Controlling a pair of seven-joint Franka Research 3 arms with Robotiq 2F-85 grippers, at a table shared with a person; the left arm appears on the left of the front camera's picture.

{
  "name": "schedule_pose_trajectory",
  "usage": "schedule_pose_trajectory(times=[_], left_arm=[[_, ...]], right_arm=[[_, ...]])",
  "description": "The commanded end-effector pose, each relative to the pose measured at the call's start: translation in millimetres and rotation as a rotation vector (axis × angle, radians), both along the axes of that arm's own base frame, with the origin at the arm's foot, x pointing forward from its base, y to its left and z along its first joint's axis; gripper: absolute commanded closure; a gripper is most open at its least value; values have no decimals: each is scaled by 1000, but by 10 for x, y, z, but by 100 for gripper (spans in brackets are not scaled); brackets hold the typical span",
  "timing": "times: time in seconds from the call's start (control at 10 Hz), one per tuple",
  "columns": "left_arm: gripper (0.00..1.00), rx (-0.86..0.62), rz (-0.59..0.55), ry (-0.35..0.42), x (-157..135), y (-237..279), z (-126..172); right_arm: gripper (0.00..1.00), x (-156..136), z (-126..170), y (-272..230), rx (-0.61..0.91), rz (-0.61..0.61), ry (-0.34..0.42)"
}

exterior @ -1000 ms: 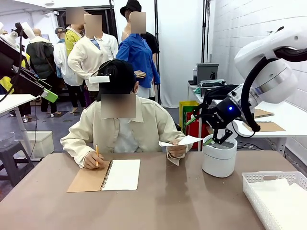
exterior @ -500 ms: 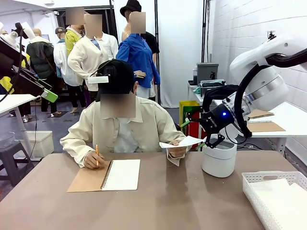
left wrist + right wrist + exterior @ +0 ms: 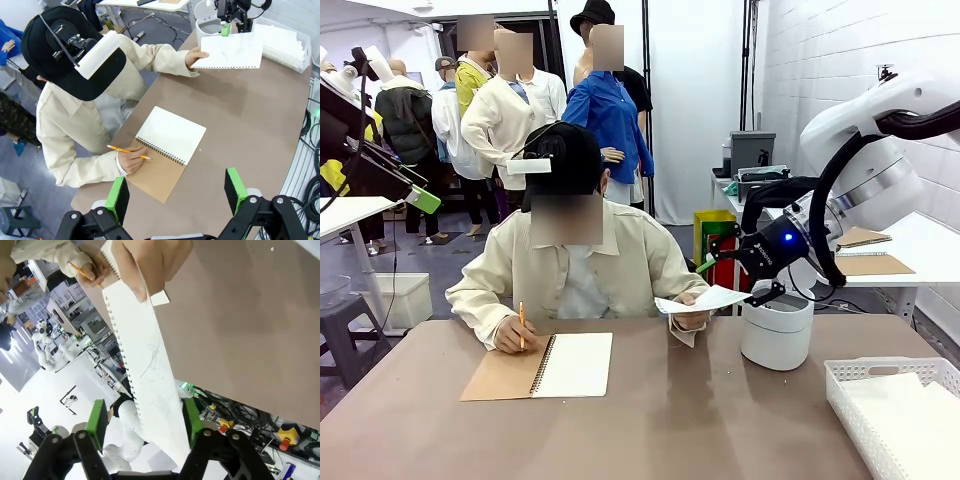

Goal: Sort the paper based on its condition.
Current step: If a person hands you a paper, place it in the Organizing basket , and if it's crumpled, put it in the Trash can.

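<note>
**A:** Fingers of the right gripper [image 3: 144, 422], how do they stand?

**B:** Apart. Its green pads [image 3: 96, 421] sit on either side of the near end of a thin white sheet of paper [image 3: 150, 365] with a punched, torn-out edge. One pad is right at the other, smooth edge (whether it touches, I cannot tell). Nothing is pinched.

**A:** Who holds the sheet, then?

**B:** The person's hand [image 3: 150, 265] grips its other end. Faint pencil scrawls cross the middle. From the front, the sheet hangs above the brown table [image 3: 670, 430], its tip at the gripper, just over the white round tub [image 3: 777, 335].

**A:** And the left gripper [image 3: 176, 192]?

**B:** Wide open, high over the table, with nothing between its pads.

**A:** Farther out?

**B:** A spiral-bound notebook with a brown card cover [image 3: 560, 365] lies open in front of the person. Their other hand [image 3: 512, 335] rests on it, holding a yellow pencil [image 3: 521, 320]. A white slotted plastic basket [image 3: 880, 400] sits at the table's right corner, with white sheets inside (how many, I cannot tell).
</note>
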State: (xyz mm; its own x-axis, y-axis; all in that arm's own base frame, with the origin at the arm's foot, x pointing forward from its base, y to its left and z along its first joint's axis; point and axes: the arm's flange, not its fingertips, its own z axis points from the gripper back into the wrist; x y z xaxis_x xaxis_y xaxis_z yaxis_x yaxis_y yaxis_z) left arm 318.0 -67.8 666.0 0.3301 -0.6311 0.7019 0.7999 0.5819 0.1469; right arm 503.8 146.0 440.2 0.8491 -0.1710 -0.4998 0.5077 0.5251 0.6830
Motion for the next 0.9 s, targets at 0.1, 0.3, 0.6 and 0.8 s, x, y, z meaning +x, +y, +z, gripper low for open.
schedule_pose_trajectory(times=[0.1,0.3,0.6,0.8], left_arm=[[0,-3,-2,0,2,8,3],[0,-3,-2,0,2,8,3],[0,-3,-2,0,2,8,3],[0,-3,-2,0,2,8,3]], right_arm=[[100,-2,7,-19,19,27,18],[100,-14,15,-23,12,33,18],[100,-70,33,-15,-12,60,17],[100,-113,81,-25,-19,80,-1]])
